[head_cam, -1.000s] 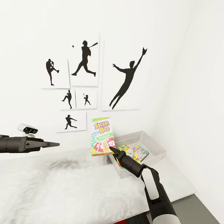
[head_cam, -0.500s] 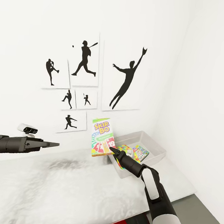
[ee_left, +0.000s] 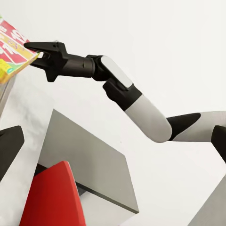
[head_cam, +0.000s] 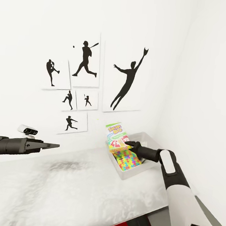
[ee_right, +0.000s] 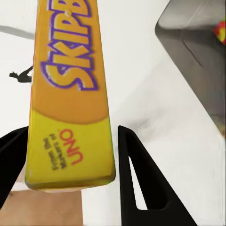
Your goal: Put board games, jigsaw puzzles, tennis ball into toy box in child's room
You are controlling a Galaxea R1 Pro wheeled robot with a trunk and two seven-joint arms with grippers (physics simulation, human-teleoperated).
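Yellow-green "Skip-Bo" board game box clamped in your right gripper over pale grey toy box tray; lower, release. Left gripper pinched together, idle.

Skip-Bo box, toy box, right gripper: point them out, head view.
Skip-Bo box (head_cam: pixel 115 137): head view, on its printed front face.
toy box (head_cam: pixel 157 148): head view, on the far rim of the grey tray.
right gripper (head_cam: pixel 126 143): head view, between the fingertips at the box's edge.

Skip-Bo box over toy box, puzzle inside, on table
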